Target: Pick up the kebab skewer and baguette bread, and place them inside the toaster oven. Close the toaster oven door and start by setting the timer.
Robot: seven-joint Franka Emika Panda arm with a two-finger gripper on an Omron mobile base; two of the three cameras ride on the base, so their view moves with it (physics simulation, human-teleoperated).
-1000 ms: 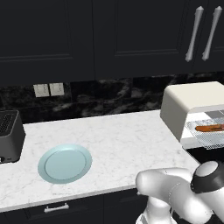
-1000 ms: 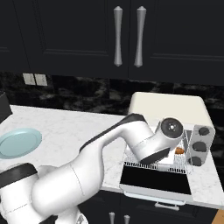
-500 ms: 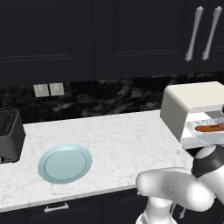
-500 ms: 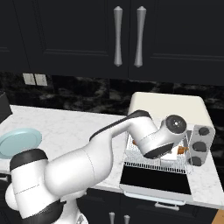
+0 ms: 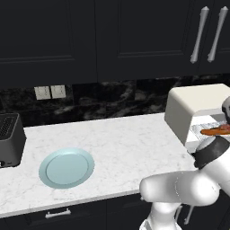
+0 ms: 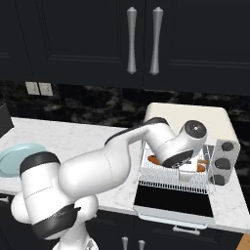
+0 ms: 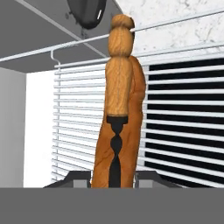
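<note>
My gripper (image 7: 113,177), jaws pinching the kebab skewer, holds it over the wire rack (image 6: 174,177) of the toaster oven (image 6: 188,117); I judge the skewer light and stiff.

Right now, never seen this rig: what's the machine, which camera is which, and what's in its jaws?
It is a white robot arm on a mobile base in a simulated kitchen. Two pictures come from cameras on the base, behind the arm to its left and right. The third comes from the hand, looking along the jaws. On the counter are a pale blue plate, a black toaster and the cream toaster oven, its door folded down. The gripper is shut on the kebab skewer, over the oven's wire rack. The baguette bread is there too.
</note>
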